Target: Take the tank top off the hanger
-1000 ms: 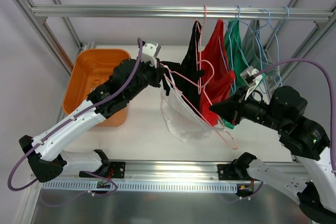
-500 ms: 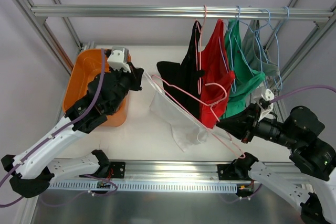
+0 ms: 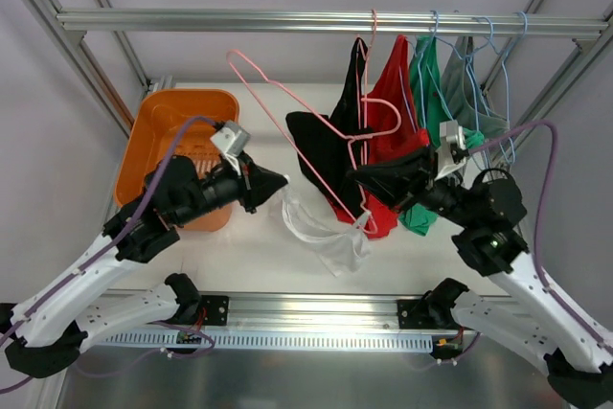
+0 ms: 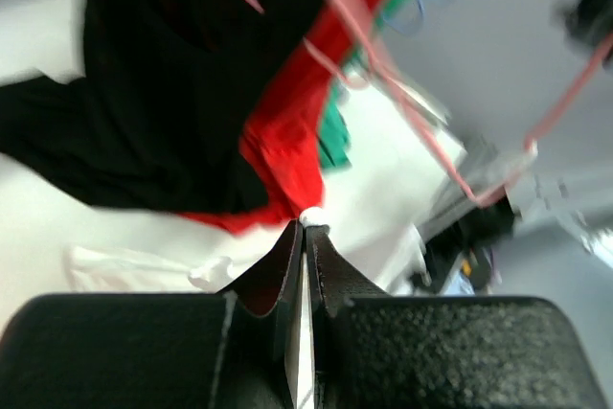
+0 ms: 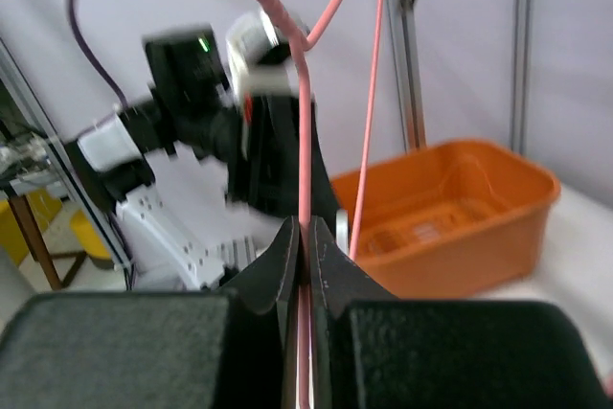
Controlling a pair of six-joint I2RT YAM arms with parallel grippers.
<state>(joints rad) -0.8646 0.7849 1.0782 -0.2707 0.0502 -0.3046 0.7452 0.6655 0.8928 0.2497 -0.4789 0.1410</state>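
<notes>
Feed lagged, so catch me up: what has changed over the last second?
The right pincer moved left and up, swinging the hanger high toward the rail. The left pincer drew the white top nearer; it now sags bunched. Both grips held; bin and hung clothes stayed.

tank top (image 3: 330, 237): thin white cloth, matt, crumpled | hanger (image 5: 305, 141): thin wire, smooth pink coat | left gripper (image 4: 305, 227) and right gripper (image 5: 302, 229): black plastic, pebbled body, matt | bin (image 3: 153, 126): orange plastic, smooth, slight gloss | rail (image 3: 239, 20): bare metal, brushed sheen | black garment (image 3: 321, 146), red garment (image 3: 391, 93): matt cloth | table (image 3: 249, 256): white, smooth, matt
</notes>
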